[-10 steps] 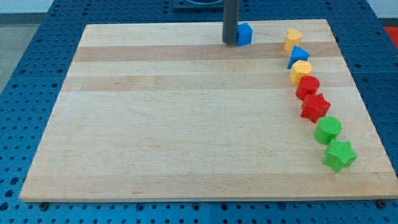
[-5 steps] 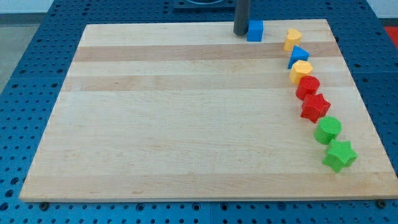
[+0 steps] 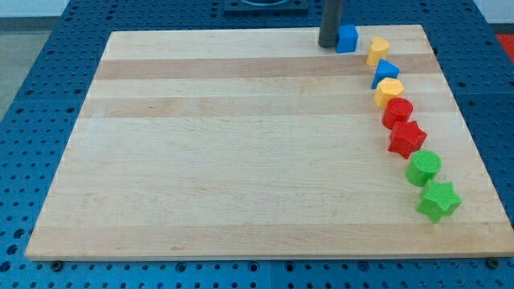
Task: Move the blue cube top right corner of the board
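The blue cube (image 3: 348, 38) sits near the board's top edge, right of the middle. My tip (image 3: 329, 44) stands on the board right against the cube's left side. The dark rod rises straight up out of the view's top. A yellow block (image 3: 377, 50) lies just right of the cube with a small gap between them.
A curved row of blocks runs down the board's right side: the yellow block, a blue triangular block (image 3: 385, 72), another yellow block (image 3: 389, 91), a red round block (image 3: 397, 111), a red star (image 3: 407, 138), a green round block (image 3: 424, 168), a green star (image 3: 438, 200). The wooden board (image 3: 241, 160) lies on a blue pegboard table.
My tip and the blue cube have both slid to the view's right along the top edge, the cube staying against the tip. The other blocks have not moved.
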### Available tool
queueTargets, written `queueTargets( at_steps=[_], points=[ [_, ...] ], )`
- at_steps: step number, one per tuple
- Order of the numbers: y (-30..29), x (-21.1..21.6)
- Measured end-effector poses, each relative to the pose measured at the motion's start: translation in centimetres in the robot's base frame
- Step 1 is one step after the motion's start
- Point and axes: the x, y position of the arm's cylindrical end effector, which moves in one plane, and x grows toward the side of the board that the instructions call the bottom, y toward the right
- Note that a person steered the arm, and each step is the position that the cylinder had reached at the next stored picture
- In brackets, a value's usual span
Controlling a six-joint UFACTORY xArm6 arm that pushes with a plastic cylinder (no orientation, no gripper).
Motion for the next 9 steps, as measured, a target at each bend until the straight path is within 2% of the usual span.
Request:
queueTargets(
  at_steps=[4,9],
  points=[
    [2.0,-2.3],
    [4.1,-2.0]
  ],
)
